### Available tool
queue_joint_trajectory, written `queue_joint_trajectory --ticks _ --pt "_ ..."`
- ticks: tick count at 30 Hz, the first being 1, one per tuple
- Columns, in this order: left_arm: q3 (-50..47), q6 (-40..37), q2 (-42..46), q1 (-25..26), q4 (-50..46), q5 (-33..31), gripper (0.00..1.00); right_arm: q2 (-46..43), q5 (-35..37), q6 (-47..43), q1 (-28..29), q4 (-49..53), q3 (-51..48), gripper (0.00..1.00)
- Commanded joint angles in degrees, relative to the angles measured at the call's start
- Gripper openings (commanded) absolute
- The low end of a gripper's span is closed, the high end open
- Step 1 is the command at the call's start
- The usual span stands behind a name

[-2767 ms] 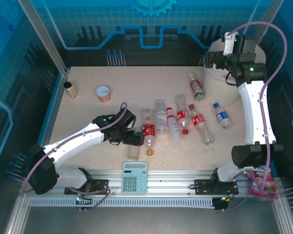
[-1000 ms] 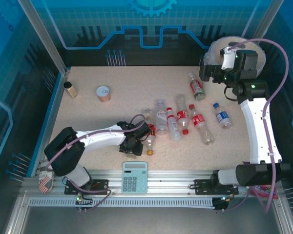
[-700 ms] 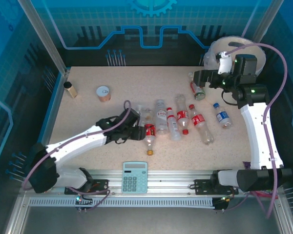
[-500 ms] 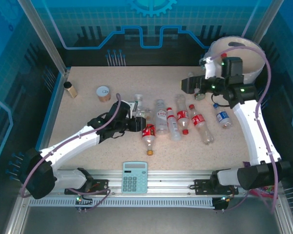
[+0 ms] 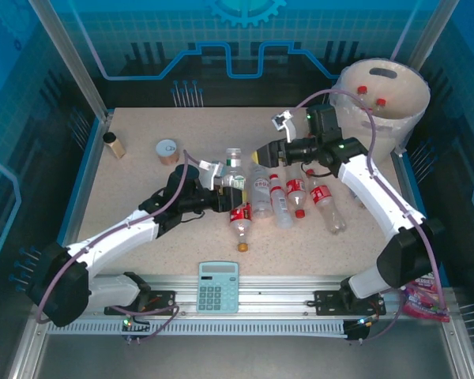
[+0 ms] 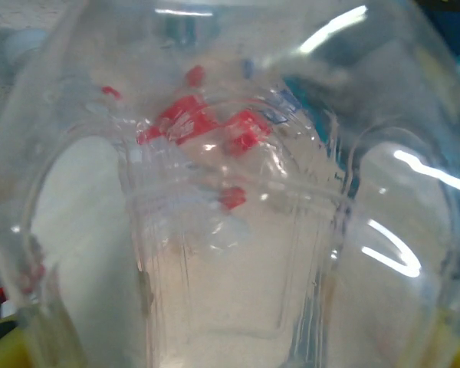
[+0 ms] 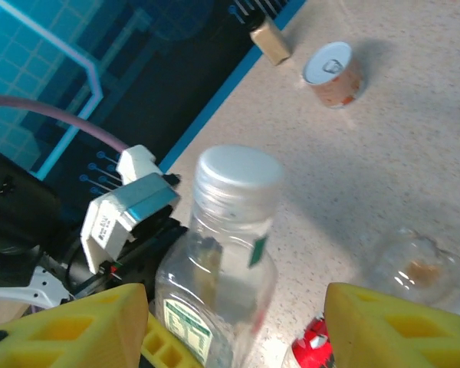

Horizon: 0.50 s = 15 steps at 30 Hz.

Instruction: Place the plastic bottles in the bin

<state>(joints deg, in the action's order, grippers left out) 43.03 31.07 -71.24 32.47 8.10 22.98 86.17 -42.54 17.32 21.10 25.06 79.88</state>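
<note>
The left gripper [image 6: 230, 346] held the white-capped bottle [image 5: 235, 167] above the middle of the desk [image 5: 142, 126]. Its jaws were closed on the clear body, which lay close against the left wrist camera with a yellow fingertip at each lower corner. The bottle stood roughly upright, its long axis near vertical, cap uppermost and base down toward the left arm's jaws.

The right gripper [image 7: 234, 295] was just beside the bottle on its far-right side. In the right wrist view its jaws stood apart, one yellow finger [image 7: 69, 326] on each side of the bottle. A clear gap showed at the right-hand finger. Whether the other finger touched the bottle could not be told.

Just right of the held bottle, a row of bottles [image 5: 278, 201] lay on their sides on the desk. Their long axes ran mostly near to far, several with red caps toward the far edge. A red-labelled bottle [image 5: 239, 221] beside them pointed its orange cap toward the near edge.

The bin [image 5: 411, 110] stood at the far right corner, well apart from the held bottle, with red-capped bottles [image 5: 363, 89] inside. A tin can [image 5: 167, 150] and a small brown jar [image 5: 113, 145] stood at the far left, and a calculator [image 5: 218, 286] lay at the near edge.
</note>
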Motion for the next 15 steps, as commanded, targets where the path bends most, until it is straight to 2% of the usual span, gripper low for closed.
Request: queue_joint_trajectory --ticks 1,3,7,15 --pt "2.9 2.2 -2.3 -0.5 4.2 4.7 0.0 1.6 -4.0 2.7 1.7 -7.2 -0.4 0.59" --pt "3.4 3.3 -3.0 -0.5 5.2 5.2 0.0 2.7 -4.4 3.5 2.3 -8.1 0.1 0.59" --pt "4.0 4.2 -3.6 -0.5 7.4 6.6 0.0 4.5 -3.3 3.1 3.3 -7.6 0.9 0.65" --pt "4.4 4.5 -4.0 -0.4 8.7 7.0 0.0 7.6 -2.6 3.7 3.6 -7.9 2.8 0.65"
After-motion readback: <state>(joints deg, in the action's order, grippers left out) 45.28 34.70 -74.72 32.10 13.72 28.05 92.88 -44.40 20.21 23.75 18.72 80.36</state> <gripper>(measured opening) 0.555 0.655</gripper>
